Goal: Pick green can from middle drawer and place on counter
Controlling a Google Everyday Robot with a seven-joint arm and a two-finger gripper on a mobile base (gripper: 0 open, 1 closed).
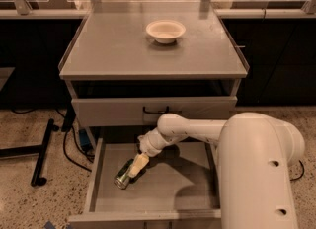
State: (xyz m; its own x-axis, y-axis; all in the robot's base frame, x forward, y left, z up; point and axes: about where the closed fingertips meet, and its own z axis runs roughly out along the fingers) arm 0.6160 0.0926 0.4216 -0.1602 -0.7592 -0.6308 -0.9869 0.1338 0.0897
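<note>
Grey counter (113, 50) with white bowl (165, 29), claw (138, 165) low in middle drawer (168, 188)

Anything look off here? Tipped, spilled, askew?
Only the green can: it lies on its side, angled, in the left half of the open middle drawer, with the gripper down at its upper end. No spill shows. The bowl sits upright on the counter.
</note>
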